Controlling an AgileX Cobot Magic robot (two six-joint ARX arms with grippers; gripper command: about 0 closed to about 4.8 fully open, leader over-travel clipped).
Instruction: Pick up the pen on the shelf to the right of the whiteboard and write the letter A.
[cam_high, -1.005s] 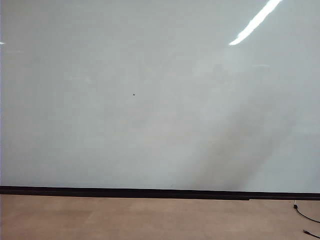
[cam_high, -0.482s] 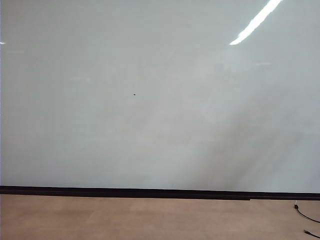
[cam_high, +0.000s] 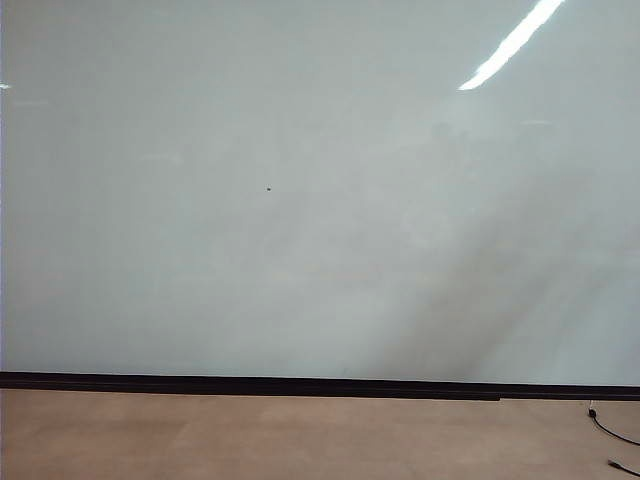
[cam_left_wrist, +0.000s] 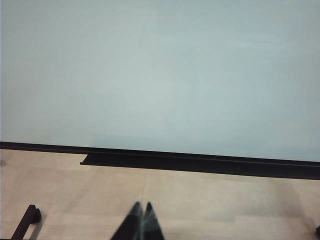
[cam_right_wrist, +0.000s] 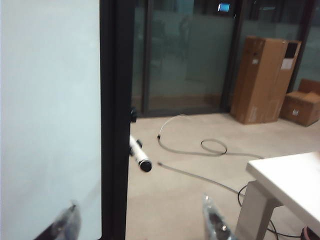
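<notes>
The whiteboard (cam_high: 320, 200) fills the exterior view, blank but for a tiny dark speck (cam_high: 268, 188); no letter A shows on it, and neither gripper appears there. In the right wrist view the pen (cam_right_wrist: 139, 154), a white barrel with a black end, juts out beside the whiteboard's (cam_right_wrist: 50, 100) black side frame (cam_right_wrist: 115, 125). My right gripper (cam_right_wrist: 140, 202) is open and empty, short of the pen, with one finger before the board and the other over the floor. My left gripper (cam_left_wrist: 142, 206) is shut and empty above the floor, facing the whiteboard (cam_left_wrist: 160, 75).
A white table (cam_right_wrist: 290, 172) stands close beside the right gripper. Grey cable (cam_right_wrist: 200, 147) loops on the floor beyond the pen. Cardboard boxes (cam_right_wrist: 265, 80) stand by glass doors behind. A black cable (cam_high: 612, 432) lies at the floor's right; a black stand foot (cam_left_wrist: 27, 220) is near the left gripper.
The faint shadow on the right part of the whiteboard has shifted and grown paler. Nothing else differs in the exterior view.
</notes>
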